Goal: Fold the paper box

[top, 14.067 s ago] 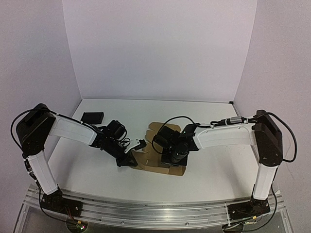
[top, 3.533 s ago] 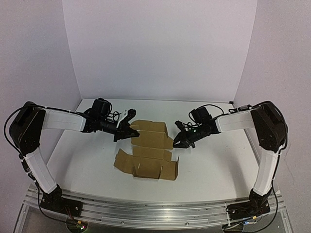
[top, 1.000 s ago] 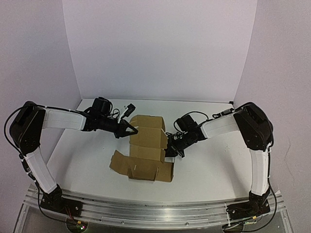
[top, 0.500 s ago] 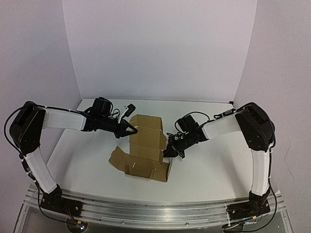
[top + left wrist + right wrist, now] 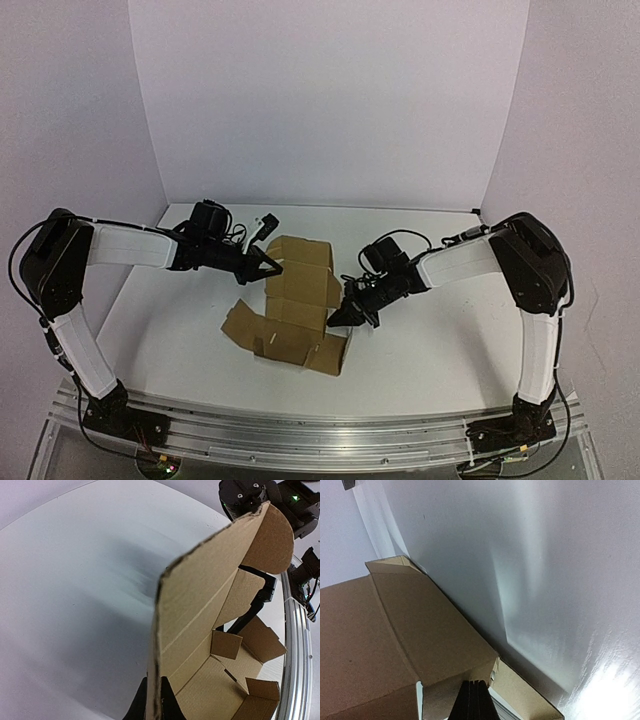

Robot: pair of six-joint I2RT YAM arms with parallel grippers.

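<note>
The paper box [image 5: 298, 292] is a brown cardboard sheet, partly folded, in the middle of the table. Its far panel stands up steeply and its near flaps [image 5: 285, 342] lie low. My left gripper [image 5: 273, 268] is shut on the left edge of the raised panel; the left wrist view shows that edge [image 5: 156, 680] pinched between my fingertips [image 5: 155, 707]. My right gripper [image 5: 346, 314] is shut, its tips against the box's right side by a fold. In the right wrist view the closed fingers [image 5: 476, 701] touch the cardboard [image 5: 395, 630]. It also shows in the left wrist view [image 5: 252, 611].
White walls close the table at the back and on both sides. The metal rail [image 5: 300, 435] with both arm bases runs along the near edge; it also shows in the left wrist view [image 5: 295, 670].
My right gripper has pushed a little to the left and nearer, and the box's near flaps have slid left with it. The far panel stands steeper. The left gripper has kept its hold.
</note>
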